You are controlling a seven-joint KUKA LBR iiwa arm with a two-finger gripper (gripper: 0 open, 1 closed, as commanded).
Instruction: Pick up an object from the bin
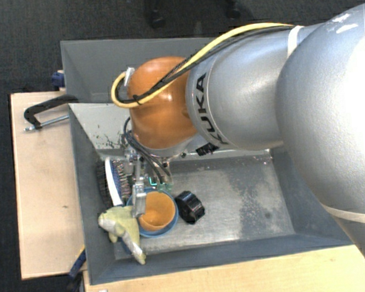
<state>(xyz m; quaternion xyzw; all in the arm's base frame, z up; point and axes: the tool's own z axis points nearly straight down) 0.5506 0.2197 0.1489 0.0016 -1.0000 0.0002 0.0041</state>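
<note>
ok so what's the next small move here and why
Probably lower the hand a little: it sits over the left rim of the orange cup, beside the blue brush, so that rim looks like the nearest thing to grip.

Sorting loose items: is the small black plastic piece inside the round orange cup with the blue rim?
No, the small black plastic piece lies on the grey bin floor, beside the round orange cup.

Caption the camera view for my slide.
Gripper at the left rim of an orange, blue-edged cup in the bin, beside a pale yellow toy, brush and black knob.
</note>
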